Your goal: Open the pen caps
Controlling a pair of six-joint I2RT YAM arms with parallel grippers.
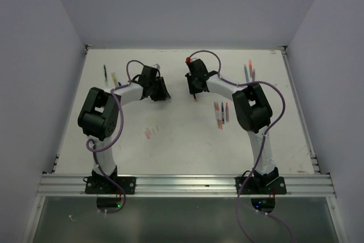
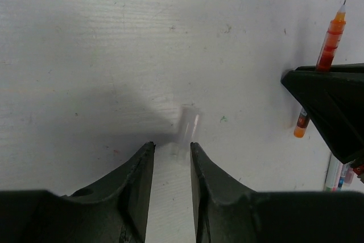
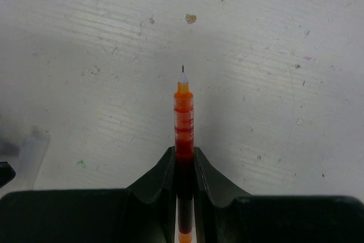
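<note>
My right gripper [image 3: 183, 151] is shut on an orange-red pen [image 3: 183, 112], which runs lengthwise between the fingers. Its fine tip is bare and points toward the back of the table. The same pen shows in the left wrist view [image 2: 331, 41] in the right gripper [image 2: 335, 106]. A small translucent cap [image 2: 187, 124] lies on the white table just beyond my left gripper [image 2: 172, 143], whose jaws stand apart with nothing between them. The cap also shows in the right wrist view [image 3: 31, 152]. In the top view both grippers, left [image 1: 161, 94] and right [image 1: 195, 90], hover mid-table at the back.
Several capped pens lie in a group right of centre [image 1: 220, 113], with more at the back right [image 1: 248, 72] and three at the back left [image 1: 108, 75]. Faint pink marks [image 1: 149, 132] stain the table. Raised rails edge the table [image 1: 310, 140].
</note>
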